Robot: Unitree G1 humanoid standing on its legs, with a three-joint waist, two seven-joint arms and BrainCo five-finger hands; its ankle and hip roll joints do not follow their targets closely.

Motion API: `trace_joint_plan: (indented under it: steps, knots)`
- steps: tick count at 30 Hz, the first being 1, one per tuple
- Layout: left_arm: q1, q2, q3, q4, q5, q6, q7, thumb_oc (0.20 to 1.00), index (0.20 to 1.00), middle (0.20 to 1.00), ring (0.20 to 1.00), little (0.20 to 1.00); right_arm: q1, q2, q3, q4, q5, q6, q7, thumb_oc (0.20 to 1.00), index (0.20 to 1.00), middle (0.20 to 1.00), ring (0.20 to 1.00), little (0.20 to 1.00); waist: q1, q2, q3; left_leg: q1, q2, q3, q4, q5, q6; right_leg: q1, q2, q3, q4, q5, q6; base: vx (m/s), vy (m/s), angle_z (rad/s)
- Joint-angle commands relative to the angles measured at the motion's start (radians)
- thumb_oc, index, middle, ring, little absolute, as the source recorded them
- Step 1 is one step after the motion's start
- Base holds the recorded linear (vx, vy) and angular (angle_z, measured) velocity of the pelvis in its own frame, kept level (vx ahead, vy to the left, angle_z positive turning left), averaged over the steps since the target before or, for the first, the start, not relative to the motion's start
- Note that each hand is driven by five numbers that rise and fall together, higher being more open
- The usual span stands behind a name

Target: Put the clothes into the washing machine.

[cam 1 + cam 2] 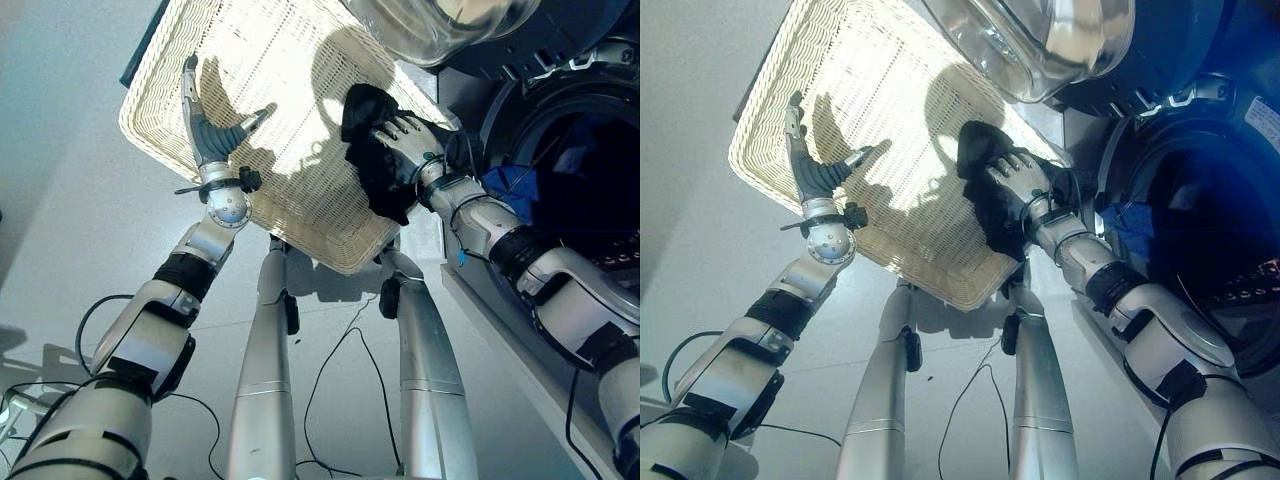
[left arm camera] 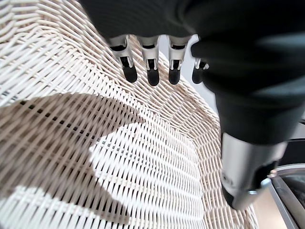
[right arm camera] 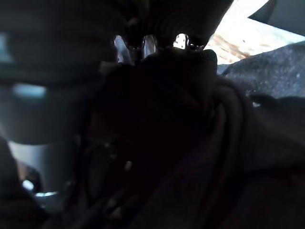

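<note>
**Ana:** Nearest to the head camera, what are the two hands doing?

**Ben:** Robot's left hand [image 1: 212, 135] hovers over the wide, shallow, cream-white woven wicker basket [image 1: 290, 215], fingers straight and spread, thumb out, holding nothing. Its right hand [image 1: 408, 140] lies on a crumpled black cloth garment [image 1: 372, 160] at the basket's edge nearest the washer, fingers spread over the fabric, so I judge it to be not yet gripping that garment.

**Ana:** And beyond that?

**Ben:** Just past the basket's right side stands the dark front-loading washing machine [image 1: 1200, 230] with its round drum opening, and its glass-bowled door [image 1: 1040, 40] is swung open above the basket. Something blue [image 1: 515, 180] shows inside the drum; probably clothing already loaded, though I can't be sure.

**Ana:** So how far along?

**Ben:** Late, I'd say. Apart from the black garment the basket looks bare. What's left is to grip it, lift it clear, carry it across to the drum and let go.

**Ana:** Do the wrist views add anything?

**Ben:** Left wrist view confirms straight dark-tipped fingers [image 2: 152, 71] above bare weave. Right wrist view shows dark folds bunched close against the hand, a closeness the head views only suggest, but not the machine.
</note>
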Motion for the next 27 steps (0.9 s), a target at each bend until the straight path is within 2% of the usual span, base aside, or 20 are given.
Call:
trace_joint_plan:
  steps: [1, 5, 14, 21, 23, 25, 26, 27]
  knots:
    - [-0.029, -0.019, 0.029, 0.017, 0.008, -0.056, 0.019, 1.000, 1.000, 1.000, 1.000, 1.000, 0.041, -0.043, 0.039, 0.151, -0.068, 0.099, 0.083, 0.200, 0.200, 0.200, 0.200, 0.200, 0.015, 0.003, -0.018, -0.051, -0.038, 0.047, 0.144, -0.104, -0.017, 0.069, 0.045, -0.040, -0.308, 0.244, 0.112, 0.00, 0.000, 0.00]
    - [-0.028, -0.014, 0.031, 0.015, 0.006, -0.057, 0.015, 1.000, 1.000, 1.000, 1.000, 1.000, 0.043, -0.044, 0.037, 0.171, -0.079, 0.111, 0.072, 0.200, 0.200, 0.200, 0.200, 0.200, 0.017, 0.002, -0.018, -0.048, -0.037, 0.045, 0.140, -0.103, -0.016, 0.072, 0.045, -0.039, -0.310, 0.244, 0.111, 0.00, 0.000, 0.00]
    - [-0.023, -0.022, 0.038, 0.010, 0.015, -0.057, 0.013, 1.000, 1.000, 1.000, 1.000, 1.000, 0.038, -0.043, 0.024, 0.189, -0.066, 0.096, 0.041, 0.200, 0.200, 0.200, 0.200, 0.200, 0.016, 0.001, -0.018, -0.056, -0.042, 0.041, 0.144, -0.105, -0.014, 0.065, 0.047, -0.035, -0.312, 0.248, 0.110, 0.00, 0.000, 0.00]
    - [-0.025, -0.020, 0.038, 0.010, 0.009, -0.062, 0.010, 1.000, 1.000, 1.000, 1.000, 1.000, 0.047, -0.039, 0.017, 0.183, 0.013, 0.091, 0.025, 0.200, 0.200, 0.200, 0.200, 0.200, 0.016, 0.004, -0.018, -0.054, -0.041, 0.042, 0.145, -0.104, -0.013, 0.066, 0.046, -0.034, -0.311, 0.248, 0.109, 0.00, 0.000, 0.00]
    - [-0.023, -0.023, 0.038, 0.006, 0.008, -0.060, 0.012, 1.000, 1.000, 1.000, 1.000, 1.000, 0.057, -0.035, -0.007, 0.157, 0.234, 0.074, 0.044, 0.200, 0.200, 0.200, 0.200, 0.200, 0.014, 0.006, -0.018, -0.056, -0.039, 0.042, 0.145, -0.103, -0.013, 0.062, 0.045, -0.034, -0.306, 0.248, 0.108, 0.00, 0.000, 0.00]
    - [-0.018, -0.024, 0.047, -0.003, 0.009, -0.056, 0.007, 1.000, 1.000, 1.000, 1.000, 1.000, 0.081, -0.021, -0.067, 0.111, 0.517, 0.053, 0.087, 0.200, 0.200, 0.200, 0.200, 0.200, 0.011, 0.006, -0.018, -0.059, -0.041, 0.041, 0.148, -0.103, -0.015, 0.059, 0.047, -0.030, -0.305, 0.247, 0.105, 0.00, 0.000, 0.00]
    - [-0.012, -0.023, 0.054, -0.013, 0.010, -0.050, 0.002, 1.000, 1.000, 1.000, 1.000, 1.000, 0.115, -0.005, -0.132, 0.058, 0.771, 0.031, 0.126, 0.200, 0.200, 0.200, 0.200, 0.200, 0.009, 0.005, -0.018, -0.059, -0.040, 0.043, 0.147, -0.101, -0.016, 0.058, 0.048, -0.031, -0.300, 0.245, 0.103, 0.00, 0.000, 0.00]
    - [-0.005, -0.020, 0.062, -0.018, 0.011, -0.049, -0.005, 1.000, 1.000, 1.000, 1.000, 1.000, 0.142, 0.009, -0.182, 0.035, 0.877, 0.013, 0.156, 0.200, 0.200, 0.200, 0.200, 0.200, 0.008, 0.004, -0.018, -0.058, -0.042, 0.042, 0.151, -0.102, -0.017, 0.057, 0.050, -0.029, -0.298, 0.243, 0.101, 0.00, 0.000, 0.00]
